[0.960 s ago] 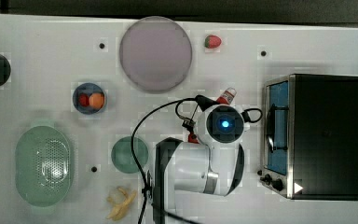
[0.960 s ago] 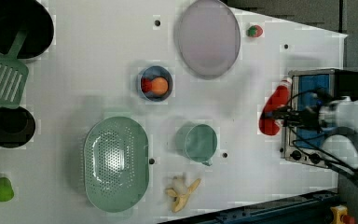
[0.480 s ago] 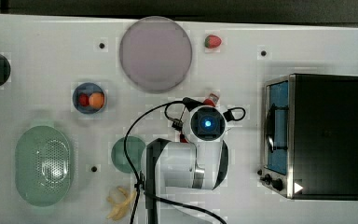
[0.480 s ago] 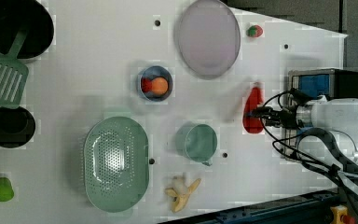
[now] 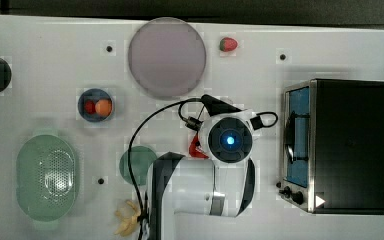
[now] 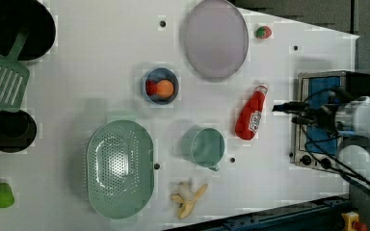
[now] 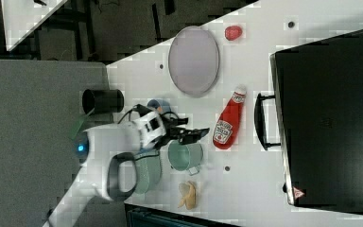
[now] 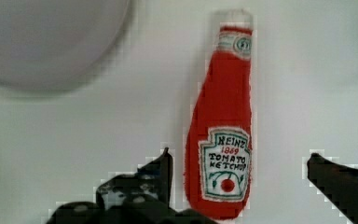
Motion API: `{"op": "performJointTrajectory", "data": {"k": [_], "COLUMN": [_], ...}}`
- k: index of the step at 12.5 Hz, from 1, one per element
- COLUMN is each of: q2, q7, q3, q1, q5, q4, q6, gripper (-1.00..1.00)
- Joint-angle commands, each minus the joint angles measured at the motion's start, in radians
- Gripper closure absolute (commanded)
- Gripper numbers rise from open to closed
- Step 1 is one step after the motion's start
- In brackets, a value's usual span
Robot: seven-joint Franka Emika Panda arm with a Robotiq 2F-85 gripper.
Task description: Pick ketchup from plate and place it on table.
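Fingers [image 8: 163, 170] spread wide, one on either side of the ketchup's lower body as seen from the wrist, neither pad touching it. Gripper [image 8: 237, 168] holds nothing.

Ketchup [image 6: 250, 113] lies flat on the table [image 6: 101, 53], cap end pointing toward the plate [image 6: 215, 38], label side up. In the left view it sits apart from the plate's rim, on bare tabletop between the teal cup [image 6: 203, 147] and the oven. The right view agrees: bottle [image 7: 228, 120] lying on the white surface, clear of the plate [image 7: 194, 54], beside the handle of the black oven [image 7: 331, 118]. Plate carries nothing in any view.

Judgement on progress: the placing looks done. The bottle is off the plate, resting on the table, and the jaws stand apart from it. It lies stable on its side, no sign of rolling.

What seems left: only for the arm to draw clear of the bottle. In the top view the wrist [image 5: 228, 140] hangs directly over it, a sliver of red [image 5: 196, 149] showing at its edge. A straight lift should avoid brushing the bottle with either finger.
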Motion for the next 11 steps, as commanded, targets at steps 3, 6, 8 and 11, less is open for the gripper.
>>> {"op": "performJointTrajectory", "data": {"k": [3, 6, 8, 11], "q2": [-0.123, -0.129, -0.128, -0.124], "q7": [0.323, 0.323, 0.324, 0.329], "q3": [0.047, 0.048, 0.046, 0.041], "q1": [0.019, 0.017, 0.016, 0.012], "q5": [0.002, 0.001, 0.001, 0.001], "q4": [0.190, 0.350, 0.444, 0.563], "q6": [-0.301, -0.423, -0.546, -0.701], "gripper": [-1.00, -1.00, -1.00, -1.00]}}
